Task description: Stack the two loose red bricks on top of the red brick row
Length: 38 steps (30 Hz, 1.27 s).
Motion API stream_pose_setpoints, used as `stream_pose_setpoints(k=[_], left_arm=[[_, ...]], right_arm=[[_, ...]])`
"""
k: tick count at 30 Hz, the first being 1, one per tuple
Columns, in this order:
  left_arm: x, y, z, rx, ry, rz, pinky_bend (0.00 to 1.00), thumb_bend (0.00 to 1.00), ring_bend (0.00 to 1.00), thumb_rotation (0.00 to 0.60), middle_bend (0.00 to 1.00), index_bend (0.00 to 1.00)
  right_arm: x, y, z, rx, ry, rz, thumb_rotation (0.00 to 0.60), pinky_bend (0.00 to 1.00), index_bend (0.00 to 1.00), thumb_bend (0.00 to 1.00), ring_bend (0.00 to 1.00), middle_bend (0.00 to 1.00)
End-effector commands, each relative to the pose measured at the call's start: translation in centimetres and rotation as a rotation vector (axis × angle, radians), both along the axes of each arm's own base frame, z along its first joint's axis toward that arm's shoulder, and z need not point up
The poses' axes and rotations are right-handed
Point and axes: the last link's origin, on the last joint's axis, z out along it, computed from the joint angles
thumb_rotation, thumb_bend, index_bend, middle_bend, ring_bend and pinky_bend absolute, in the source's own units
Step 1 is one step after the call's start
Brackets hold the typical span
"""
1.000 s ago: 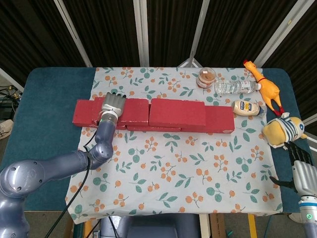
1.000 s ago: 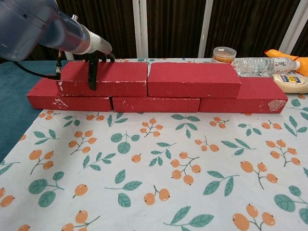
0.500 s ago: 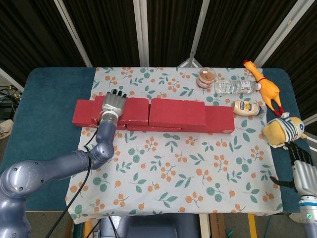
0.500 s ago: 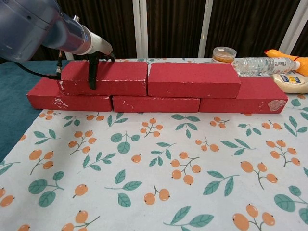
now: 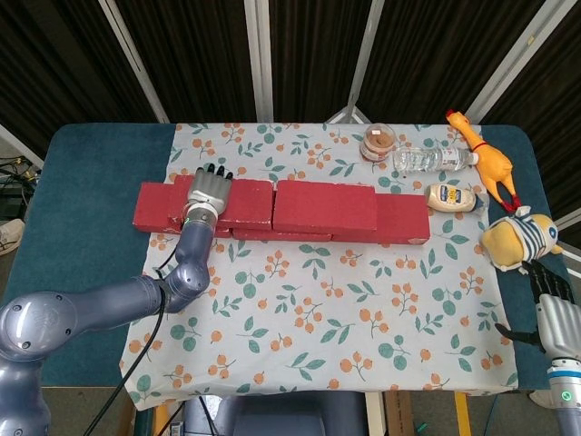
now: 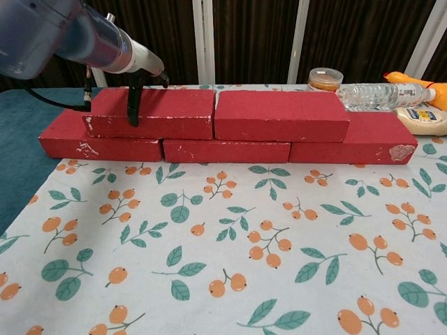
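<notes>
Little has changed in the last second: the left brick [image 6: 150, 112] is held by the left hand [image 5: 207, 193], fingers [image 6: 132, 105] over its front face, seated on the brick row [image 6: 223, 149] beside the right brick [image 6: 279, 115]. Release is judged next. The right hand [image 5: 551, 300] hangs unused, fingers loosely apart.

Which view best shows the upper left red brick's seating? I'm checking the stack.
Chest view: the upper left red brick rests on the bottom row. Head view shows only its top, under the left hand.
</notes>
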Motion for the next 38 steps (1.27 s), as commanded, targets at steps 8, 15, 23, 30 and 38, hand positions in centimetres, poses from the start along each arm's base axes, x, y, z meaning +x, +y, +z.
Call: stream_pose_setpoints(k=[8, 15, 23, 30, 38], left_arm=[[2.5, -1.6, 5.3, 0.07, -0.029, -0.011, 0.08, 0.0, 0.0, 0.6, 0.0, 0.0], [-0.3, -8.9, 12.2, 0.263, -0.256, -0.163, 0.1, 0.0, 0.0, 0.6, 0.0, 0.0], [-13.2, -21.2, 15.0, 0.407, -0.47, -0.296, 0.11, 0.0, 0.0, 0.6, 0.0, 0.03], [-19.3, -26.1, 15.1, 0.476, -0.492, -0.319, 0.11, 0.0, 0.0, 0.6, 0.0, 0.04], [-22.5, -28.0, 13.2, 0.495, -0.554, -0.282, 0.11, 0.0, 0.0, 0.6, 0.0, 0.06]], right_arm=[[0.1, 0.2, 0.1, 0.003, -0.001, 0.001, 0.6, 0.0, 0.0, 0.14, 0.0, 0.01], [0.3, 0.3, 0.1, 0.006, -0.002, 0.024, 0.6, 0.0, 0.0, 0.14, 0.0, 0.01], [1.1, 0.4, -0.1, -0.019, 0.044, 0.092, 0.6, 0.0, 0.0, 0.14, 0.0, 0.01], [1.5, 0.7, -0.4, -0.028, 0.061, 0.125, 0.6, 0.0, 0.0, 0.14, 0.0, 0.01], [1.6, 1.0, -0.3, -0.05, 0.078, 0.131, 0.6, 0.0, 0.0, 0.14, 0.0, 0.01]])
